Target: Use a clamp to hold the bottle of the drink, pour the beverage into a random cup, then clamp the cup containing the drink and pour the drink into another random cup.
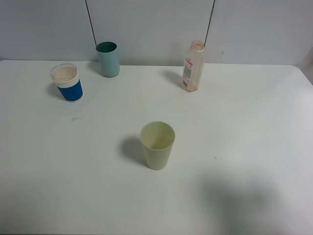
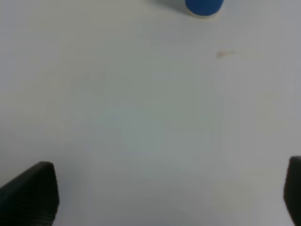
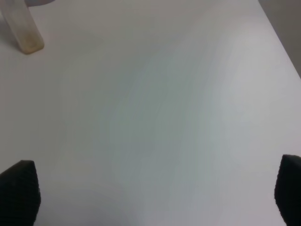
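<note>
A clear drink bottle with a pink label stands at the back right of the white table; its base shows in the right wrist view. A pale green cup stands mid-table. A teal cup stands at the back, and a blue-and-white cup at the back left, its base showing in the left wrist view. My left gripper and right gripper are open and empty above bare table. Neither arm shows in the exterior high view.
The white table meets a grey wall at the back, with two dark cables running down it. The table's right edge shows in the right wrist view. A small stain lies near the blue cup.
</note>
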### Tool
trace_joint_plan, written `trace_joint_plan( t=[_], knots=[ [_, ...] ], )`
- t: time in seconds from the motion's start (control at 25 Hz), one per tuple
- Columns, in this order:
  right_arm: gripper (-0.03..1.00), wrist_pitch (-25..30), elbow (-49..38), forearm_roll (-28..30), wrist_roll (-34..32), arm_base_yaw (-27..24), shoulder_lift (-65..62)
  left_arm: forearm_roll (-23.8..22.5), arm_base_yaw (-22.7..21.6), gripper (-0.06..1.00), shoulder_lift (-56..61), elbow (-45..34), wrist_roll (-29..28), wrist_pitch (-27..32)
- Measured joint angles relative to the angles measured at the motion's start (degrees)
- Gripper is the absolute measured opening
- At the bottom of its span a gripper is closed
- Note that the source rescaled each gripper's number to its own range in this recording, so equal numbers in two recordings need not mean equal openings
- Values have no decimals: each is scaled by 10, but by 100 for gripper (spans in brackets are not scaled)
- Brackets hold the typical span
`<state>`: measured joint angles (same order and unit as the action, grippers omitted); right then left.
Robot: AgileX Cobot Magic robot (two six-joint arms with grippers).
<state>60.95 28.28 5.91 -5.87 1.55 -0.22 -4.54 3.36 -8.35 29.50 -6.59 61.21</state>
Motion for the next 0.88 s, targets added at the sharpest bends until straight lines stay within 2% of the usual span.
trace_joint_plan(
  t=[0.88],
  knots=[
    [100, 0, 0, 0, 0, 0, 0, 4, 0, 92, 2, -5, 1, -7]
  ],
)
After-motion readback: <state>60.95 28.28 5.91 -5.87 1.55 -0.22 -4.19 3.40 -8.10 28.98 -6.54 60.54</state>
